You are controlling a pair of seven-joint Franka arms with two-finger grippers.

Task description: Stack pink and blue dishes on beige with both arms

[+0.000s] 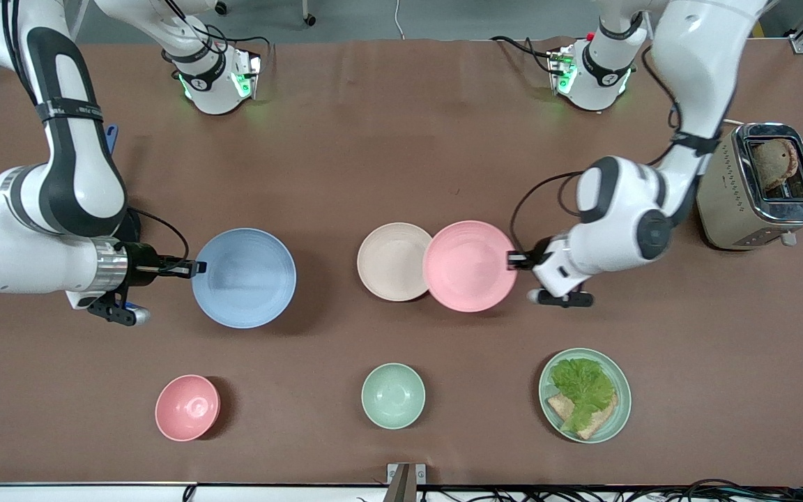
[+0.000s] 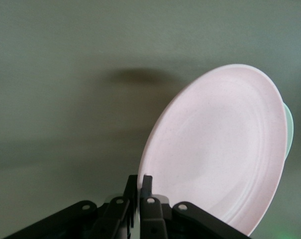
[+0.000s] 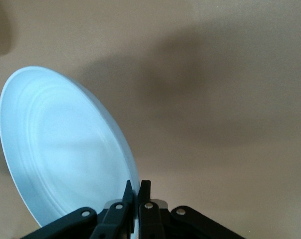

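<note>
**A:** What have I got on the left claw point(image 1: 513, 259)?

**B:** I see it clamped on the rim of the pink plate point(image 1: 470, 265), at the plate's 3 o'clock in the front view. In the left wrist view the two fingers point(image 2: 146, 191) pinch the plate's edge point(image 2: 220, 149) between them. The plate is up off the table point(image 1: 401, 139), and its 9 o'clock edge overlaps the beige plate point(image 1: 391, 261), covering that plate's 3 o'clock rim.

**A:** And the right claw point(image 1: 196, 267)?

**B:** I have it closed on the blue plate point(image 1: 244, 277), gripping the rim at the plate's 9 o'clock. The right wrist view shows the fingers point(image 3: 144, 191) nipped onto the thin blue edge point(image 3: 60, 144). A shadow on the table under the plate's 3 to 5 o'clock side shows it is lifted. It is well apart from the beige plate, toward the right arm's end of the table.

**A:** Where is the beige plate itself?

**B:** It lies flat on the table near the middle, between the two held plates, with nothing resting in it.

**A:** What else do I see?

**B:** Nearer the front camera are a pink bowl point(image 1: 187, 407), a green bowl point(image 1: 393, 395) and a green plate point(image 1: 616, 418) carrying lettuce point(image 1: 581, 387) and bread point(image 1: 600, 422). A toaster point(image 1: 722, 202) with a slice in it stands at the left arm's end.
</note>
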